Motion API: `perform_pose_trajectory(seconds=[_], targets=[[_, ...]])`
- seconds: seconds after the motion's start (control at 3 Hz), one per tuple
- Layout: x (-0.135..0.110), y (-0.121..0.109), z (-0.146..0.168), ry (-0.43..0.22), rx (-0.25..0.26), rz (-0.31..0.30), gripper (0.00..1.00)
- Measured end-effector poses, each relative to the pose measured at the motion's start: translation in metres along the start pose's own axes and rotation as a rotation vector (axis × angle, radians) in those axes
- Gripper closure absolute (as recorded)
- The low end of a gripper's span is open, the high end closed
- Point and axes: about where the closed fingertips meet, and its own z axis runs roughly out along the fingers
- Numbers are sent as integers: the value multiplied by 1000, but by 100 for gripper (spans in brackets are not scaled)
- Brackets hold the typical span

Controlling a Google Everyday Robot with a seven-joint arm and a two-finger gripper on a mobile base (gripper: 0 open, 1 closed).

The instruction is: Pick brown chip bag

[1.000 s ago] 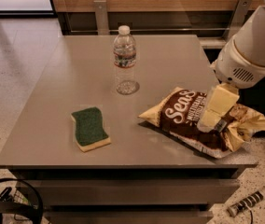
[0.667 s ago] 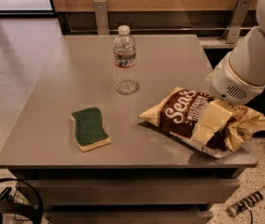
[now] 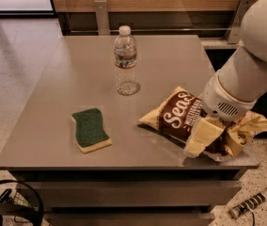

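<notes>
Item: large crinkly brown chip bag (image 3: 176, 114) with tan ends, lying at the right front edge of the grey bench (image 3: 171, 60).
Item: my cream gripper (image 3: 204, 138), down on the bag's right half; I cannot tell how the jaws stand.
Also: green-and-yellow sponge (image 3: 90, 128), front left; clear plastic water bottle (image 3: 125, 60), upright behind.

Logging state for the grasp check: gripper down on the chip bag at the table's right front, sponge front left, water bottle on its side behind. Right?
One error: the water bottle stands upright, not on its side, as the camera view shows. The rest holds: gripper down on the chip bag at the table's right front, sponge front left.
</notes>
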Motion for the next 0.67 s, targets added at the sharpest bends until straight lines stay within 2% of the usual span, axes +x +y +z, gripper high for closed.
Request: perform_pose_trajectory(seconds=[0.67], targets=[[-1,1,2,2,-3,-3,66]])
